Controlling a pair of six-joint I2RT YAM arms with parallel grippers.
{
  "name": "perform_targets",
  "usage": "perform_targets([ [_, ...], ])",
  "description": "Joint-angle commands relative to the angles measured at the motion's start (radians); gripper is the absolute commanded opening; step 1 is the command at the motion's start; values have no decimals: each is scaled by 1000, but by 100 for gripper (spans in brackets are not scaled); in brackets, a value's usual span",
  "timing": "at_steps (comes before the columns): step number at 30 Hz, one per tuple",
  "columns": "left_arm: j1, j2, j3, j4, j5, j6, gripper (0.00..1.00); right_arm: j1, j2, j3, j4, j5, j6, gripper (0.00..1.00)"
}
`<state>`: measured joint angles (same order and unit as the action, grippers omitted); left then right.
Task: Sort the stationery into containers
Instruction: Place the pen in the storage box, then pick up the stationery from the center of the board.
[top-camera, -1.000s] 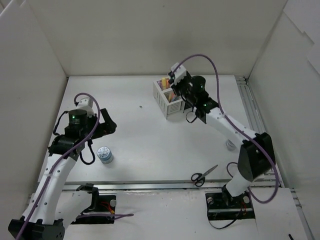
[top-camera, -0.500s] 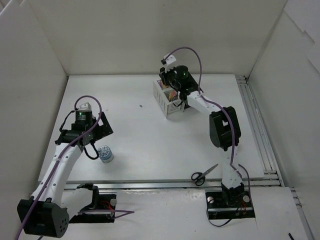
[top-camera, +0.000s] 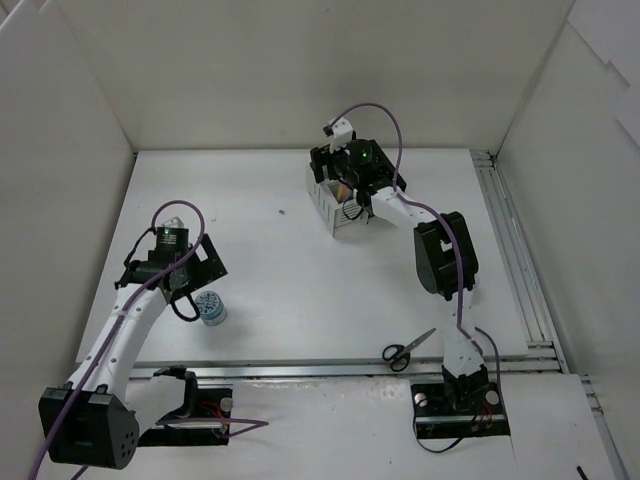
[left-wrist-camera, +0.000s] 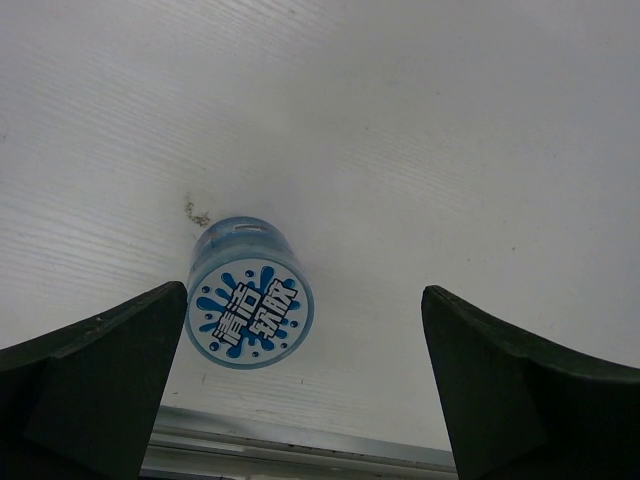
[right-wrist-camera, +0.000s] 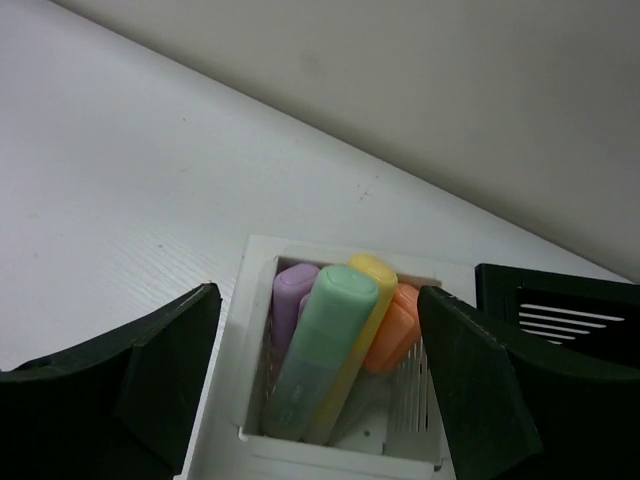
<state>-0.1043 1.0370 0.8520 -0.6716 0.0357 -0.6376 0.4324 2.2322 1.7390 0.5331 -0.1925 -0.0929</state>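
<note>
My right gripper (right-wrist-camera: 317, 295) hangs open over the white holder (right-wrist-camera: 232, 360), its fingers standing wide on either side and touching nothing. Inside that compartment lean a green marker (right-wrist-camera: 325, 350), a purple marker (right-wrist-camera: 293, 295), a yellow marker (right-wrist-camera: 372, 272) and an orange marker (right-wrist-camera: 395, 325). The black holder (right-wrist-camera: 570, 305) adjoins it on the right. My left gripper (left-wrist-camera: 305, 295) is open above the table, and the round jar with blue dots (left-wrist-camera: 250, 305) stands upright just inside its left finger. From above, the jar (top-camera: 210, 310) sits by the left gripper (top-camera: 190, 280), and black-handled scissors (top-camera: 408, 350) lie near the front.
White walls enclose the table on three sides. A metal rail (top-camera: 520, 270) runs down the right side and another along the front edge (left-wrist-camera: 300, 450), close in front of the jar. The holders (top-camera: 335, 205) stand at the back centre.
The right gripper has swung left over the white holder and its jaws have spread apart. The left gripper has drawn closer to the jar.
</note>
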Motion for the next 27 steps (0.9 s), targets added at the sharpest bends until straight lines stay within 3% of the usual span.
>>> perform_targets([
  [1, 6, 21, 2, -20, -31, -43, 100, -3, -162, -24, 81, 12, 19, 79],
  [4, 6, 38, -19, -5, -27, -51, 99, 15, -251, -71, 62, -4, -13, 98],
  [9, -15, 70, -41, -19, -31, -73, 99, 52, -399, -189, 27, 47, -51, 98],
  [11, -34, 84, -47, -48, -103, -99, 99, 55, -479, -231, 12, 60, -56, 98],
  [19, -89, 187, -57, -22, -145, -119, 99, 74, -767, -502, -86, 310, 10, 98],
  [27, -155, 258, -25, 14, -146, -102, 72, 71, -1020, -752, -240, 533, 128, 98],
])
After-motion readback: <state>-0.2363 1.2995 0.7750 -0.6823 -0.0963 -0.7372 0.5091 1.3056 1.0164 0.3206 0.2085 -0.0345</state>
